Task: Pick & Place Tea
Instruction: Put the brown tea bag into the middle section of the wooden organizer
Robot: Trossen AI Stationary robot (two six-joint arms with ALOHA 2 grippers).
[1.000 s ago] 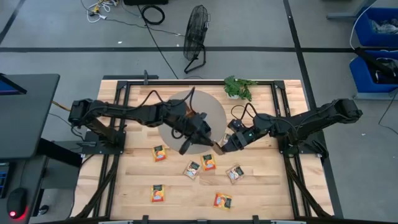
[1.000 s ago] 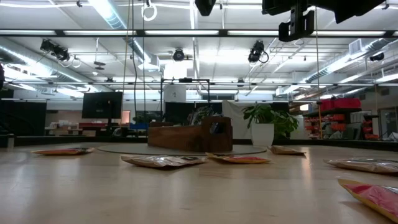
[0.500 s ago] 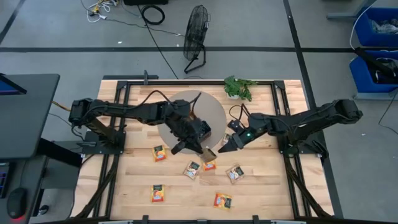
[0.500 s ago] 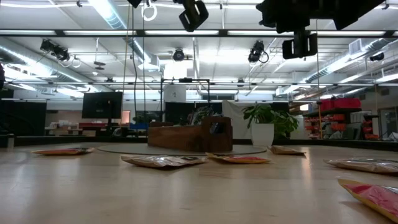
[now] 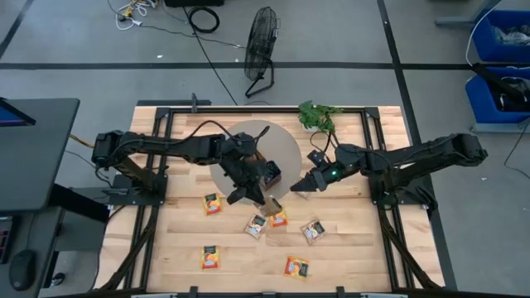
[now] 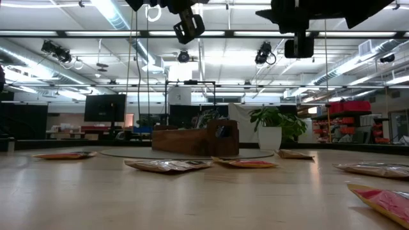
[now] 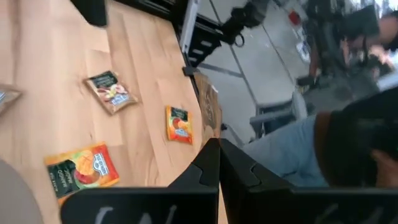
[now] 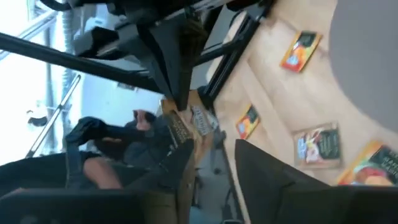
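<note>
My left gripper (image 5: 267,197) hangs over the table's middle, shut on a pale beige tea sachet (image 5: 272,202), which also shows in the right wrist view (image 8: 181,129). My right gripper (image 5: 301,187) stands open just to its right, with nothing between its fingers (image 8: 261,168). Several orange-yellow and beige tea sachets lie flat on the wood, among them one (image 5: 212,204) at the left and two (image 5: 279,218) (image 5: 312,231) below the grippers. The wooden tray (image 6: 195,139) rests on a round grey mat (image 5: 286,149), mostly hidden under the left arm in the high view. My left gripper pinches the beige sachet by one edge (image 7: 211,134) between its two shut fingers, which slant down from the table's far left. The sachet sticks out past the fingertips, seen edge-on in the left wrist view, and is lifted clear of the table.
A small green plant (image 5: 319,116) stands at the far edge, right of the mat. More sachets (image 5: 211,257) (image 5: 296,266) lie near the front edge. Black frame rails (image 5: 157,165) run along the table's left and right sides. A person sits at the table's front side.
My right gripper has come away from the beige sachet and shifted slightly toward the table's far edge. My left gripper keeps the sachet, has rolled and sunk a little, and has shifted slightly toward the left.
</note>
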